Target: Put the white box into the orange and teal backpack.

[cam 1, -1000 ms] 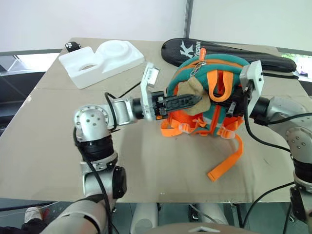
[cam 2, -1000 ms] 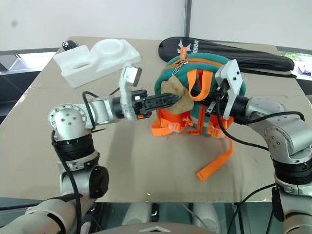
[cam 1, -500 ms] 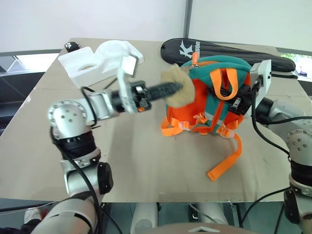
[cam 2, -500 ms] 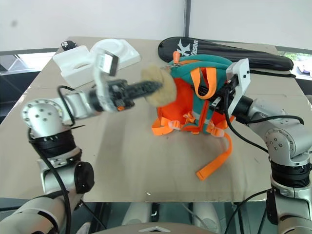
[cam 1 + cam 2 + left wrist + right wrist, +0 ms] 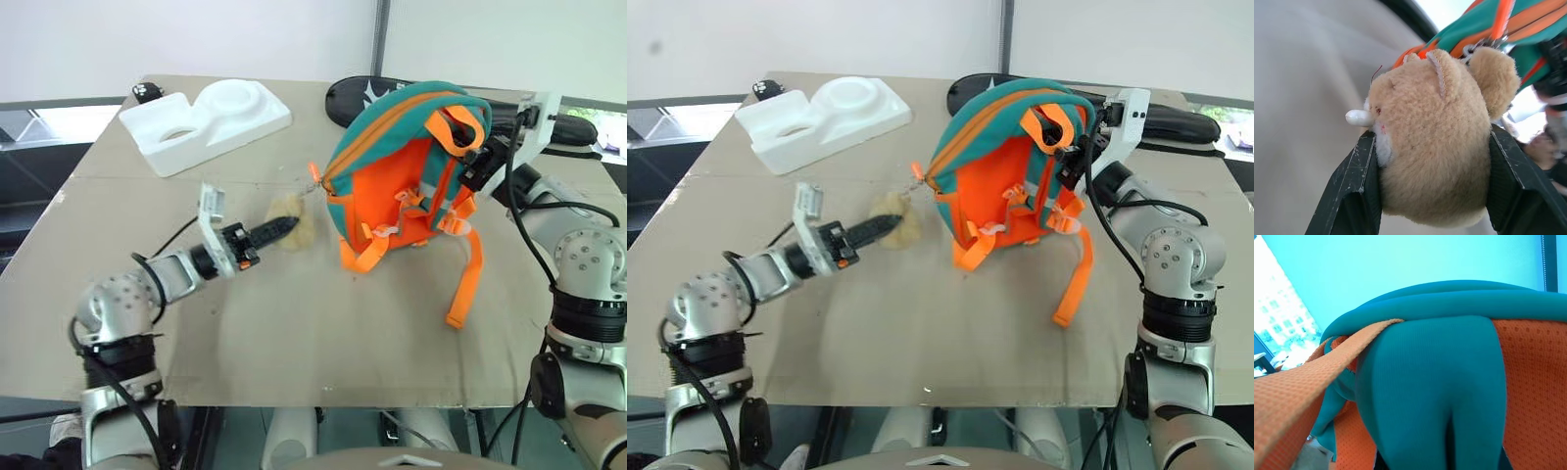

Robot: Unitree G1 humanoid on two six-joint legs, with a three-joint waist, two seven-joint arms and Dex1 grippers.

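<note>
Backpack [image 5: 407, 166], small, teal with orange front panel and orange webbing straps, stands raised near the far right part of the brown cardboard-covered desk [image 5: 294, 323], hung by its teal fabric from the right gripper [image 5: 477, 152], whose fingers are closed on that fabric. Behind it lies a long black racket case [image 5: 392, 93]; a bulky white foam tray [image 5: 206, 122] sits at the far left corner. The left wrist view shows the left gripper [image 5: 1432, 181] clamped on a tan plush bear charm [image 5: 1440, 142]; its snout and ear detail cannot be made out in the head views.
</note>
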